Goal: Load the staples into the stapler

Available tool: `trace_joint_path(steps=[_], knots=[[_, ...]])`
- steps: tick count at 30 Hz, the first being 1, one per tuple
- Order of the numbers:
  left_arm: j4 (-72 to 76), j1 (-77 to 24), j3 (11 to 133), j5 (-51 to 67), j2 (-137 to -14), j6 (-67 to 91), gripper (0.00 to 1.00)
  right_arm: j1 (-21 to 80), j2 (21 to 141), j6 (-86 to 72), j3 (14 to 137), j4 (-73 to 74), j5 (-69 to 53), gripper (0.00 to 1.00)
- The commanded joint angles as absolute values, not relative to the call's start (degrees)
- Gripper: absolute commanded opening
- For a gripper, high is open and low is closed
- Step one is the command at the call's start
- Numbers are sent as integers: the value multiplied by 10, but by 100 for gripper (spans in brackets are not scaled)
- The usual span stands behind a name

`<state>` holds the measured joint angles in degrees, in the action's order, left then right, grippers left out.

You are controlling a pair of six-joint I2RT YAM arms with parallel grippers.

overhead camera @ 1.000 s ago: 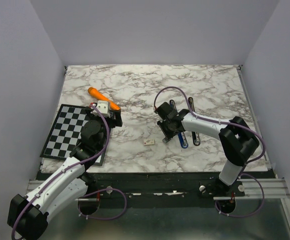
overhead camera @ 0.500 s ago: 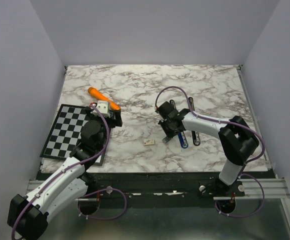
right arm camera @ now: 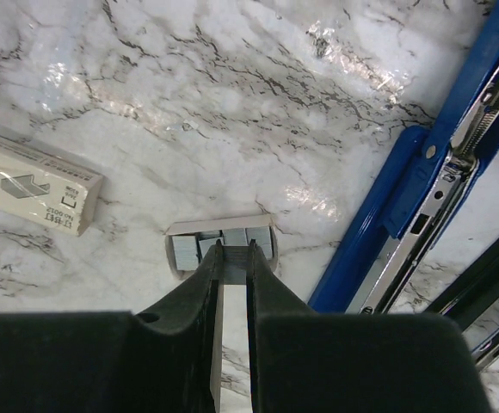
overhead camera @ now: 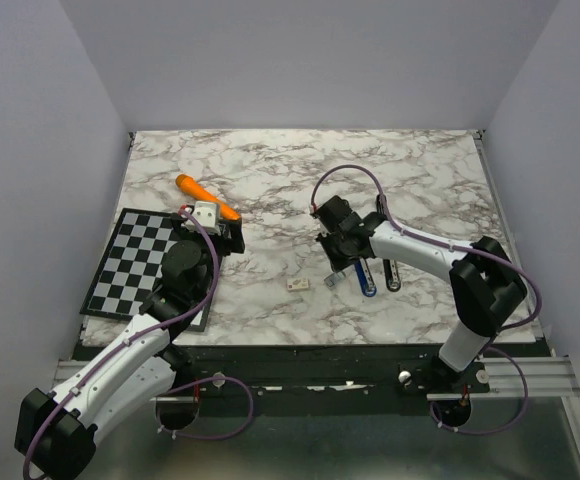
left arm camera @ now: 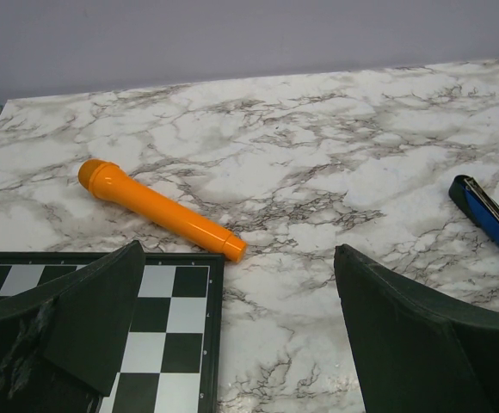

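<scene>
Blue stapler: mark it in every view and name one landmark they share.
Top external: blue stapler right of centre, towards the near edge.
Left wrist: stapler cut off by the right edge.
Right wrist: stapler on the right, diagonal, metal track showing.
Shared landmark: marble tabletop.

The bench had a glossy marble-look surface. The staples were grey metal, the stapler glossy blue with a shiny metal rail, the box matt cardboard.

Two grippers, left gripper and right gripper, two staplers, several staple strips, one box, one orange microphone, one chessboard, one table.
</scene>
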<state>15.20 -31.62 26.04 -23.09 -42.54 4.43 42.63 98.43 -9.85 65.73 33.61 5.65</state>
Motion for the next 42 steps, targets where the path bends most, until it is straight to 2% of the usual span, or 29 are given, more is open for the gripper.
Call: trace_joint_path(steps=[1,17,42], knots=[[164,-314,265,-225,-419,45,99,424,956,-116,674,352,58,13],[163,-314,265,-219,-415,49,99,326,853,-182,577,329,85,13],[163,-314,264,-218,-411,51,99,316,882,-174,550,316,84,13]])
